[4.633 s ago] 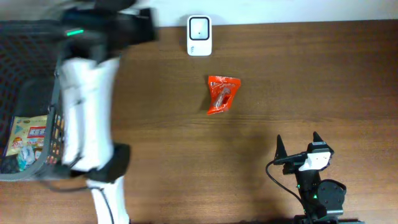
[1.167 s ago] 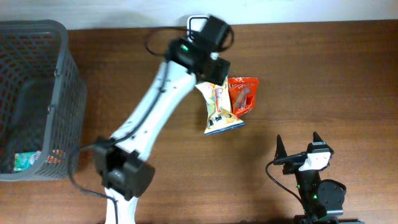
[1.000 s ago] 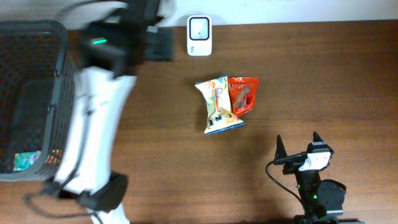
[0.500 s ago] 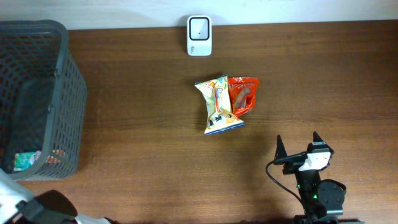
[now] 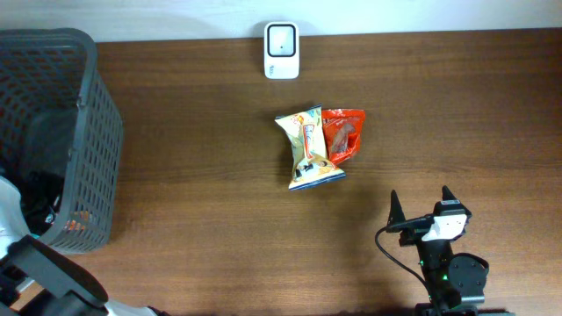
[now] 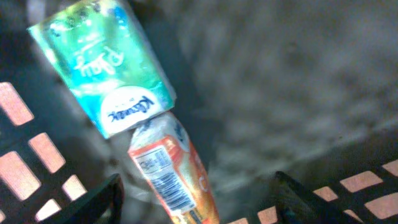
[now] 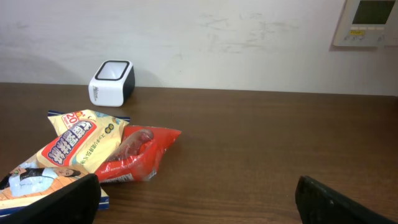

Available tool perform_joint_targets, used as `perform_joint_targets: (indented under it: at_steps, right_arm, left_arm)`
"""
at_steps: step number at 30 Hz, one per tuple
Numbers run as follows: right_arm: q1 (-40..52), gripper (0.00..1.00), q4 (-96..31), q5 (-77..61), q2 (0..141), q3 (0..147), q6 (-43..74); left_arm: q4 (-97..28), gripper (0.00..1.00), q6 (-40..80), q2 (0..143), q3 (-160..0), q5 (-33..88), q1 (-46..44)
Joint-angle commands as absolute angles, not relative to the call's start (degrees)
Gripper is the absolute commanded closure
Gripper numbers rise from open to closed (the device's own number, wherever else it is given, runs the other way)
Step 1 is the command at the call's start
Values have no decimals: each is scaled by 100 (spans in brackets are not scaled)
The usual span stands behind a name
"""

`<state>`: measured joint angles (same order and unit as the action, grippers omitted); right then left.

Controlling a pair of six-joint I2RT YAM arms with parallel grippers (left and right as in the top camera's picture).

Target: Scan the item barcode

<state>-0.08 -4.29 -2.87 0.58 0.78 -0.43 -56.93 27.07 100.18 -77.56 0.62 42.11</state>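
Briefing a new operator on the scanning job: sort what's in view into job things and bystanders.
Job: scanner; basket; green pack and orange packet inside it; yellow snack bag and red packet on the table; left gripper, open over the basket's items.
Lying about: wall panel; right gripper, open, empty.

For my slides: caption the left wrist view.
Open left end effector poised over a green tissue pack and an orange barcoded packet inside the mesh basket.

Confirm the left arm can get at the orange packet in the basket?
Probably yes: it is down inside the basket, jaws open, the orange packet showing between them. Only the green pack crowds one end.
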Motion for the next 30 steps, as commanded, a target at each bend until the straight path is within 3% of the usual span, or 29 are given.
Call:
perform_joint_targets:
  at_steps: [1,4,7,10,15,24,25,26,27,30]
  right_arm:
    - [-40,1,-434,-296,19,32,-40]
    - [-40,1,-434,-296,19,32,-40]
    - [-40,1,-434,-296,19,32,-40]
    - [-40,1,-434,-296,19,32,-40]
    - [-40,1,-434,-296,19,32,-40]
    - [-40,1,-434,-296,19,32,-40]
    - [-40,2,-434,-296,19,32,-40]
    - [-40,1,-434,-296,19,32,-40]
    - [-40,2,-434,-296,19,32,-40]
    - [-40,2,-434,-296,19,32,-40]
  left_arm:
    - [-6202,31,2661,9789,-8530,-237,4202]
    - [-6855,37,2399,9730,-9692,-233,4080]
    - [-7122,35,2401,9745,-9795,-303,3787]
    - [-6945,33,2956,9791,-9177,-972,3691]
    - [-5824,39,2954,9845,-7596,-926,3691]
    - [-5054,43,3389,9845,-6652,-843,3691]
    - [-4831,49,3387,9845,-6528,-840,3691]
    - [-4707,61,3385,9845,-6486,-843,3691]
    - [-4670,82,3385,9845,-6486,-840,3691]
    - [-4639,100,3385,9832,-6563,-834,3691]
